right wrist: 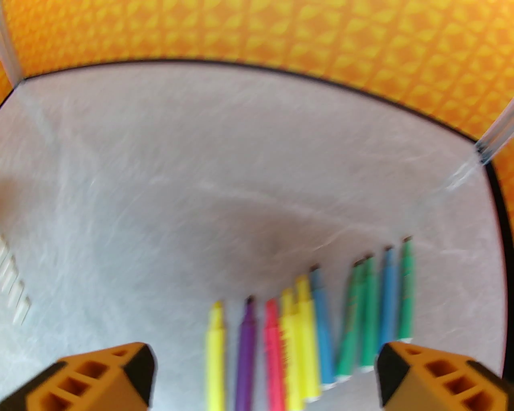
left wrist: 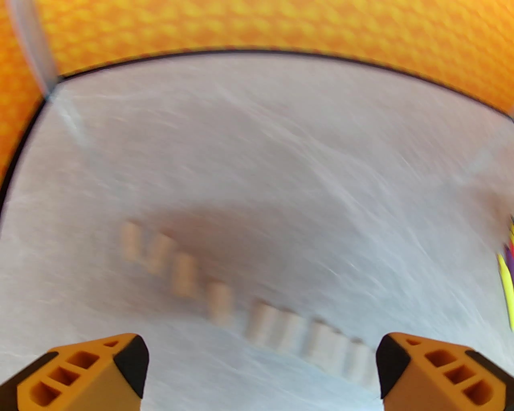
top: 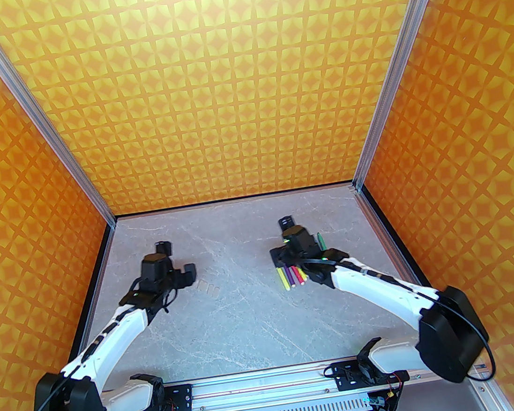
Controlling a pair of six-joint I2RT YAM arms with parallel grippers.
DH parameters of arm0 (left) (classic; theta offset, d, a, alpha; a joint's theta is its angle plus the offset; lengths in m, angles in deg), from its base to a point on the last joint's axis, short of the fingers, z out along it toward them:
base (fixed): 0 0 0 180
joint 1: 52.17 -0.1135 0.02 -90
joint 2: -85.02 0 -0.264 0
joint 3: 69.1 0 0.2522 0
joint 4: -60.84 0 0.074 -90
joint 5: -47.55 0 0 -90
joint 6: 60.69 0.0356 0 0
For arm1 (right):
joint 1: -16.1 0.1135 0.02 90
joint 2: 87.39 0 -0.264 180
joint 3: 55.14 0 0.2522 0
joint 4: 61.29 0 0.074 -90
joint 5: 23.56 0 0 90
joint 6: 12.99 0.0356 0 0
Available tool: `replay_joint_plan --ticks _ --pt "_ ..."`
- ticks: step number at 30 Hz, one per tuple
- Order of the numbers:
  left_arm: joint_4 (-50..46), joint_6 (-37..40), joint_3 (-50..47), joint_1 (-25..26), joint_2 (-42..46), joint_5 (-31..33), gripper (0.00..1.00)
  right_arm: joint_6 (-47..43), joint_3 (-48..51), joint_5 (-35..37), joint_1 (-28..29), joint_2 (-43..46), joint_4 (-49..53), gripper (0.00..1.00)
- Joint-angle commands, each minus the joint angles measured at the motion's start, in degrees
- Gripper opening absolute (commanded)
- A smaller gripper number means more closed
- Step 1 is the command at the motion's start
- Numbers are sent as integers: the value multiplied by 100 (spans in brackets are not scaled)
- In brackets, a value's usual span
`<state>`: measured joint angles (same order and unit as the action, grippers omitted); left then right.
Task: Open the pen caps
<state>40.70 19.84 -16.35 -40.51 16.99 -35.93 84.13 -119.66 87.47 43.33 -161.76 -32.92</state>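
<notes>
**Both hands empty, pens and caps lying apart**

On the table your two arms reached forward, one over each group. The left gripper and the right gripper both stood wide apart, grasping nothing.

The pens lay side by side at the right gripper's 12 o'clock, long axes running 12 to 6, coloured tips toward 12. The right arm was clearly the nearer to them. Their tips looked bare, though blur hid the detail.

The pen caps lay in a loose row, well apart from the pens, at the left gripper's 12 o'clock. The row slanted from 10 to 4.

Judging by this, little uncapping remained for you.
</notes>
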Motion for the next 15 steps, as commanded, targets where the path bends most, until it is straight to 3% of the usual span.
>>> replay_joint_plan --ticks 1,7,15 --pt "1089 358 -364 -358 47 306 99 -454 416 366 -415 496 -974 98" --pt "2043 441 -837 -927 -216 331 99 -565 1263 632 -1209 799 -2266 99" --pt "4105 859 -1516 -989 -995 403 99 -134 2186 671 -2170 242 -3948 99"
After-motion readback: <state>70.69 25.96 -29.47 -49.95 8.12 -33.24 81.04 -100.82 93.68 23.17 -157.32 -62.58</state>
